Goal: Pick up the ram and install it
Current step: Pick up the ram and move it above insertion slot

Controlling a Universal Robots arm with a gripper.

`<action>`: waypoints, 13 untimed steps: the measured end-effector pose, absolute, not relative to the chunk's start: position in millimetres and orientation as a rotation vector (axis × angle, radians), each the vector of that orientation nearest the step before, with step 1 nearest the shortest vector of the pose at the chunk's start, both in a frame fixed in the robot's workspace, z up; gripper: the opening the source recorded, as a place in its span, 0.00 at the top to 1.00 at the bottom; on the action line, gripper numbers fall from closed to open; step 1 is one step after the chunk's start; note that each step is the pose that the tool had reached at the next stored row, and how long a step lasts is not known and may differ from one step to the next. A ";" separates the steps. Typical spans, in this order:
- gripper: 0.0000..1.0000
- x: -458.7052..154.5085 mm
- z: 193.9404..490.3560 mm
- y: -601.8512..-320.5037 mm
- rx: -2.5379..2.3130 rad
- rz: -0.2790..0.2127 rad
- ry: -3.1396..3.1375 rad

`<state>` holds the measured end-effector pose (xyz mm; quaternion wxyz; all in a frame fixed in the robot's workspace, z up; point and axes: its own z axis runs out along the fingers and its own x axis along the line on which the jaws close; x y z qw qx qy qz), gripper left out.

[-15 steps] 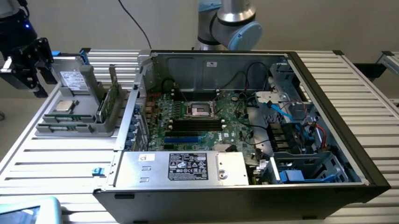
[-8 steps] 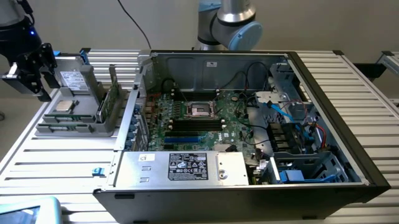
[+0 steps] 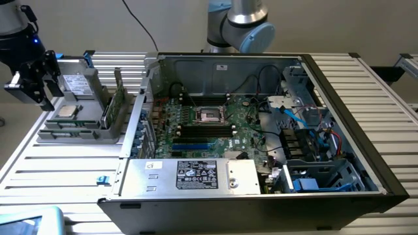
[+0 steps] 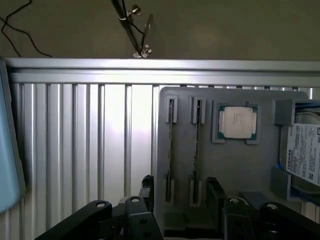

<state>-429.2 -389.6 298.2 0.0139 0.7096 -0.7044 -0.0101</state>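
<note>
The arm (image 3: 243, 14) is made of smooth silver-grey tubing. Its joint at the far side of the scene carries a round pale-blue cap (image 3: 261, 36) over a darker ring. At the exterior view's left, a further silver-grey segment with a dark band meets a black wrist housing (image 3: 18, 49), on which a small blue light (image 3: 34, 40) glows. The gripper (image 3: 29, 90) below it is matt black with a bright silver part, built of angular linked bars. In the wrist view its fingers (image 4: 146, 184) are flat-sided black links with blocky tips, and round silver pins (image 4: 100, 204) mark each pivot of the linkage.
</note>
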 end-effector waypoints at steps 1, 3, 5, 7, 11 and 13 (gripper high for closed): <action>0.46 -428.8 297.0 -389.9 2.210 -0.032 -2.194; 0.46 -428.4 293.9 -389.9 2.209 -0.032 -2.194; 0.46 -428.2 290.3 -390.0 2.210 -0.031 -2.194; 0.46 -428.2 286.6 -390.2 2.211 -0.028 -2.195; 0.46 -428.2 279.5 -392.6 2.213 -0.025 -2.197; 0.46 -428.2 275.8 -394.6 2.213 -0.024 -2.197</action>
